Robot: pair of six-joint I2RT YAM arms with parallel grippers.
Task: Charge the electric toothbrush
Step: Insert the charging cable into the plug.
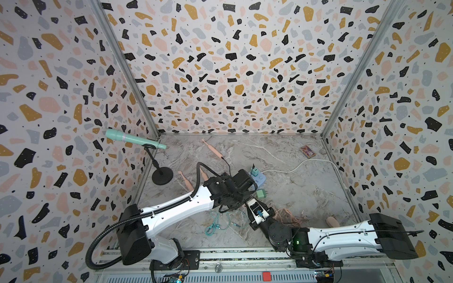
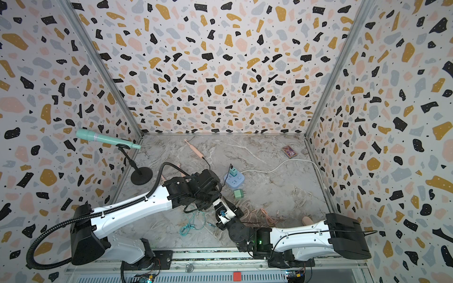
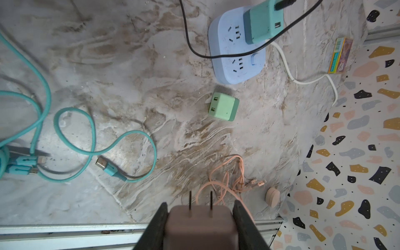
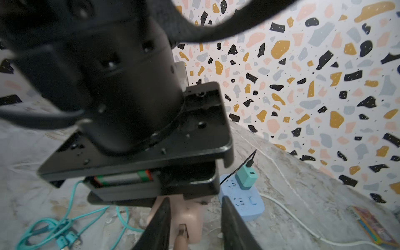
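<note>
toothbrush (image 1: 212,149) on marble table (image 1: 294,196), pink adapter (image 3: 201,225) in left hand's (image 3: 200,203) grip, right hand (image 4: 195,199) released

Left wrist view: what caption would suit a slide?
Left gripper holds a pink two-prong charger plug, blue power strip ahead.

A marbled grey desk (image 1: 294,191) carries a blue power strip (image 2: 234,180) at centre frame and a green charger cube (image 2: 238,193) just below it. Tangled teal cables (image 1: 215,224) and pink cables (image 2: 262,215) lie lower down. A pink toothbrush (image 1: 212,149) and a small box (image 1: 308,151) lie toward the top.
</note>
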